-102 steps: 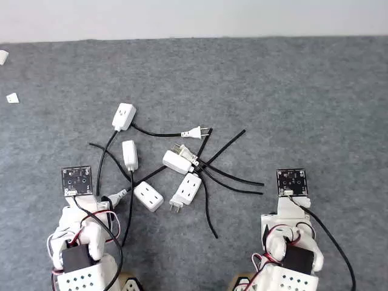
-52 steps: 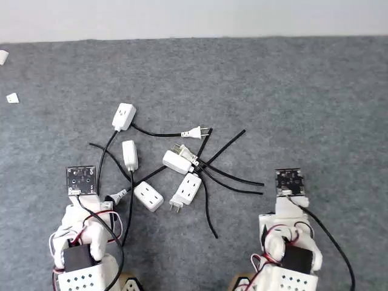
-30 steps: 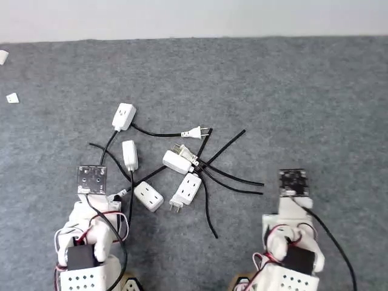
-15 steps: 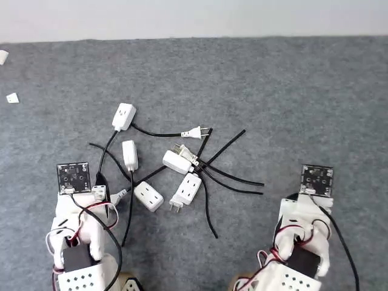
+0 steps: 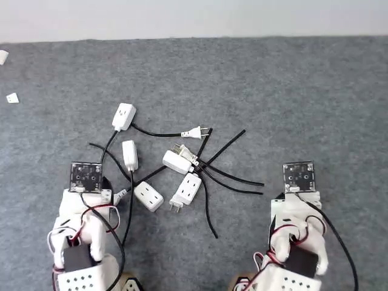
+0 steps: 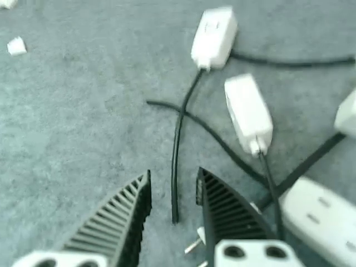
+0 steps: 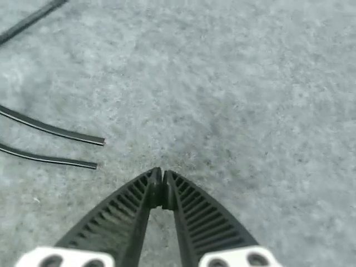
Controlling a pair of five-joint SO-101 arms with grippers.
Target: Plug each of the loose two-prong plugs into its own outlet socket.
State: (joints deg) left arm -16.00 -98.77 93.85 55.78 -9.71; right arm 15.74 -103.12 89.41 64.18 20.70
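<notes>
Several white outlet sockets and two-prong plugs on black cords lie tangled on the grey carpet left of centre. One socket (image 5: 123,116) lies farthest back, and its cord ends in a loose plug (image 5: 195,132). Two more sockets (image 5: 148,196) (image 5: 189,188) lie nearer the arms. My left gripper (image 6: 173,178) is open low over the carpet, with a black cord end (image 6: 174,217) lying between its fingers, apart from both. A plug's prongs (image 6: 193,243) show beside one finger. My right gripper (image 7: 162,177) is shut on nothing over bare carpet.
Two cut cord ends (image 7: 99,142) (image 7: 93,165) lie close beside my right gripper. Two small white scraps (image 5: 12,97) (image 5: 2,57) sit at the carpet's far left. A pale wall (image 5: 194,18) bounds the back. Open carpet (image 5: 315,97) stretches to the right.
Over the last half second the left wrist has swung a little toward the cords, and the right wrist has swung back toward the centre. The sockets and plugs have not moved.
</notes>
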